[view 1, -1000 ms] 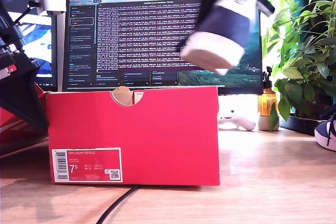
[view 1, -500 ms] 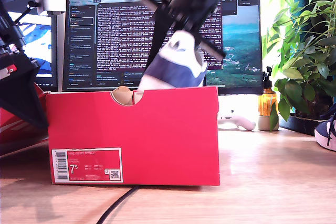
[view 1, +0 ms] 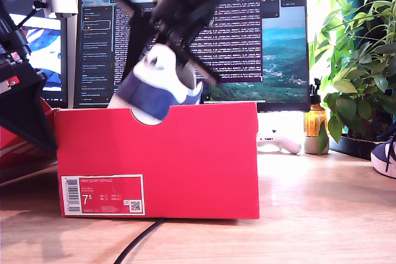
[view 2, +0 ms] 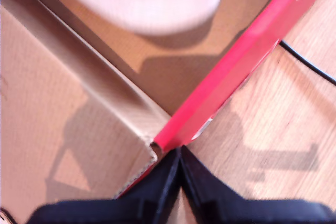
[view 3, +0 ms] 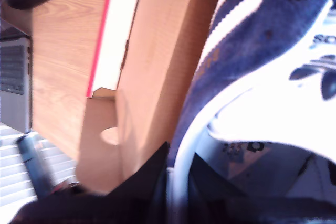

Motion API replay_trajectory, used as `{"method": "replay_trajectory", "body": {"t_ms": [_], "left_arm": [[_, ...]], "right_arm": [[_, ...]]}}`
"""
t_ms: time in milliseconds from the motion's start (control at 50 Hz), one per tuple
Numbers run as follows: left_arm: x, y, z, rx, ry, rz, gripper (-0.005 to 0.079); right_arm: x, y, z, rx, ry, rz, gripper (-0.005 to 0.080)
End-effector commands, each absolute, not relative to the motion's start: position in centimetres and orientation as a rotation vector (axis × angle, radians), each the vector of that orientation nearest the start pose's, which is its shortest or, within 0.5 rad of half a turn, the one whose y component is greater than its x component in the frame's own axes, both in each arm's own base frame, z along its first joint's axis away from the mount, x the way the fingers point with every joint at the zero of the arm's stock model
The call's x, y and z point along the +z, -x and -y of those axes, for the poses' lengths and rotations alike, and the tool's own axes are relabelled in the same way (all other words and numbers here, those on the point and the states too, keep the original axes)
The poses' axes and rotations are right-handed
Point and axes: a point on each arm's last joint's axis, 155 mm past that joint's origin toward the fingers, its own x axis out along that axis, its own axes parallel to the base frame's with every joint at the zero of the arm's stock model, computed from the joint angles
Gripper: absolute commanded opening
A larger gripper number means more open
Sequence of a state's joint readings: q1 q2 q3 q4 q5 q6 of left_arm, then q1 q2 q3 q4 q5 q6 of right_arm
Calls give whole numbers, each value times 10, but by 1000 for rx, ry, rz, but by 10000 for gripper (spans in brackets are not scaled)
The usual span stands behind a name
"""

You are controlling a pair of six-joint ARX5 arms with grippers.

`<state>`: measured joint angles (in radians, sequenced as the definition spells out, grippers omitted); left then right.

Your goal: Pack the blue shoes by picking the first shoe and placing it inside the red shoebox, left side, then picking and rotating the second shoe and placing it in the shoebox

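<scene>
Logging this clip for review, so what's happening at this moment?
My second gripper is clamped on the collar of a blue shoe and holds it tilted, partly inside the red shoebox. My first gripper is shut on the box's wall. The other blue shoe sits at the exterior view's right edge.

Navy shoe (view 1: pixel 158 88) tilted, half sunk into open red shoebox (view 1: pixel 185 159) — second shoe (view 1: pixel 385 156) on desk at exterior view's right edge.

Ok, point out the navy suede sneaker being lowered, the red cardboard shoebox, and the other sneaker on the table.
Navy suede sneaker (view 1: pixel 158 88), exterior view, blue side.
Red cardboard shoebox (view 1: pixel 185 153), exterior view, front wall.
Other sneaker (view 1: pixel 387 157), exterior view, toe.
</scene>
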<state>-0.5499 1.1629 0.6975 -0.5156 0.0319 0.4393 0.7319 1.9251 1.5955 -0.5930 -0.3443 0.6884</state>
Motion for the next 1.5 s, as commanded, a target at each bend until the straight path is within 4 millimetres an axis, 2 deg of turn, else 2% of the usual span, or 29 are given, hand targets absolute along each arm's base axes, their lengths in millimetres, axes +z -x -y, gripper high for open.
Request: {"method": "replay_trajectory", "body": {"t_ms": [0,160,420,820,980,1260,1340,1420,1480], "left_arm": [[78,-255,164,-753,-661,-828,-18],[78,-255,164,-759,-673,-824,-18],[79,-255,164,-762,-679,-821,-18],[79,-255,164,-762,-679,-821,-17],[78,-255,164,-762,-679,-821,-17],[78,-255,164,-762,-679,-821,-17],[78,-255,164,-762,-679,-821,-17],[78,-255,164,-762,-679,-821,-17],[78,-255,164,-762,-679,-821,-17]], "right_arm": [[144,-352,-389,614,-397,-1182,-13],[133,-359,-386,572,-389,-1175,-13],[125,-363,-395,563,-423,-1178,-13],[111,-342,-424,650,-370,-1194,-13],[96,-334,-423,648,-343,-1241,-13],[94,-328,-423,670,-301,-1243,-10],[94,-328,-423,674,-295,-1241,50],[93,-328,-423,673,-294,-1244,157],[94,-328,-423,675,-296,-1241,185]]}}
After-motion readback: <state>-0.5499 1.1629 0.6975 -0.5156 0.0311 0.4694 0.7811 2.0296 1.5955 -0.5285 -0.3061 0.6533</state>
